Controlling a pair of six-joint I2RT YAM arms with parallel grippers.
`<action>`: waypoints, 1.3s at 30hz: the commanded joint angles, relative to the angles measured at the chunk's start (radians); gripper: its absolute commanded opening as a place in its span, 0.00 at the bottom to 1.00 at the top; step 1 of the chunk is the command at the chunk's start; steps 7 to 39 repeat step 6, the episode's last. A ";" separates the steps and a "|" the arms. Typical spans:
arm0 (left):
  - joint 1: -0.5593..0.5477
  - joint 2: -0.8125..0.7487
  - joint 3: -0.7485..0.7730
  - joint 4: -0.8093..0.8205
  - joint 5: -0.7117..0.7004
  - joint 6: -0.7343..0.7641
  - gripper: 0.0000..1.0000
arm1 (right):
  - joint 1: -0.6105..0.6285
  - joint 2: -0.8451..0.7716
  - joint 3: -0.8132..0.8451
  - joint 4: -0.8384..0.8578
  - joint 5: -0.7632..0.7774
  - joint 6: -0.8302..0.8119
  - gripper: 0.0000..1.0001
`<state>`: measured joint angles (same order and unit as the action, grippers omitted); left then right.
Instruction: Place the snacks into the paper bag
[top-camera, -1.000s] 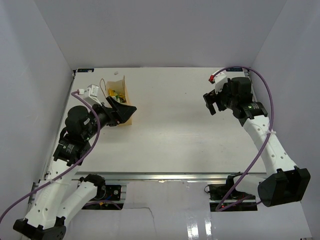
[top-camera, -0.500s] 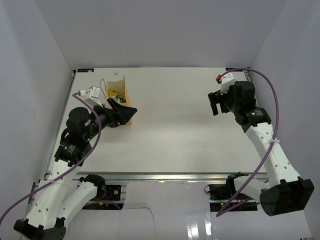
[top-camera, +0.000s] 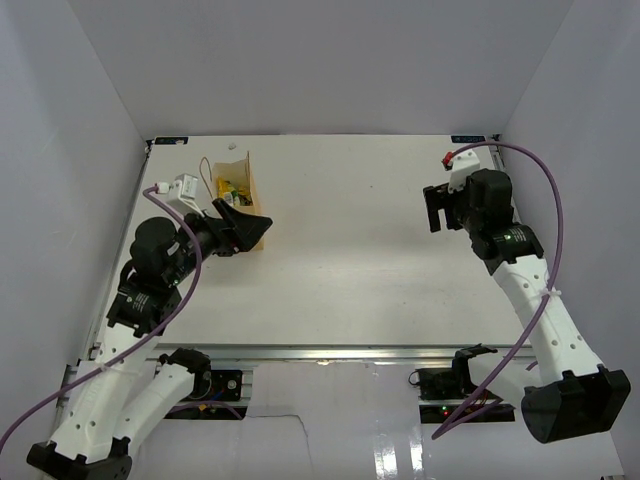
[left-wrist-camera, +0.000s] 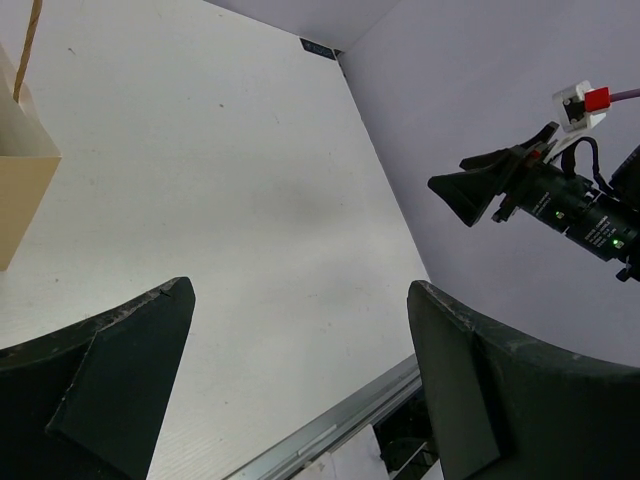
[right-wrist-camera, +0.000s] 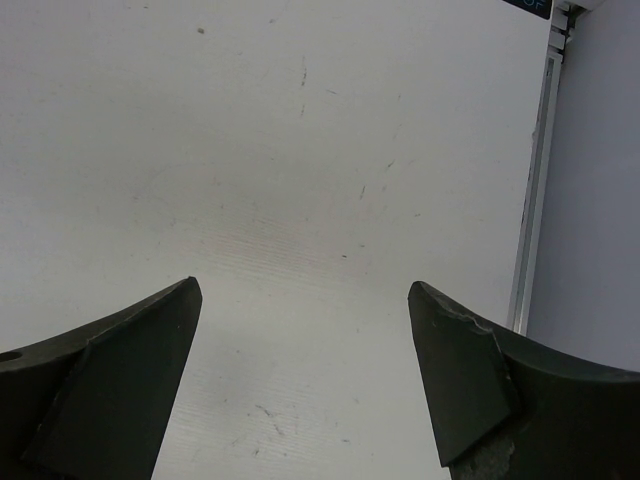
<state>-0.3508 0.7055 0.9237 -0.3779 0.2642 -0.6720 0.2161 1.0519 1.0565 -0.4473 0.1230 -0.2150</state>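
Table (top-camera: 380, 270): white, grey-walled.
Right gripper (top-camera: 433, 208): backed off rightward, fingers spread, empty.
Left gripper (top-camera: 245, 216): spread, at paper bag (top-camera: 248, 176).
Snacks (top-camera: 230, 187): inside; looks done.

My table (top-camera: 360, 260) is white and lightly scuffed. Pale grey walls (top-camera: 320, 60) close it in on three sides. A metal rail (top-camera: 350, 352) runs along its near edge, blue tags (top-camera: 170, 140) sit at the far corners, and a white scrap (top-camera: 232, 146) lies near the far edge.

L tool (left-wrist-camera: 300, 288), R tool (right-wrist-camera: 300, 288): both agape
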 joint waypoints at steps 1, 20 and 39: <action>-0.002 -0.015 -0.005 -0.009 -0.023 0.017 0.98 | -0.003 -0.003 -0.012 0.061 0.020 0.020 0.90; -0.002 -0.014 0.006 -0.024 -0.036 0.031 0.98 | -0.003 0.017 -0.021 0.090 0.011 0.019 0.90; -0.002 -0.014 0.006 -0.024 -0.036 0.031 0.98 | -0.003 0.017 -0.021 0.090 0.011 0.019 0.90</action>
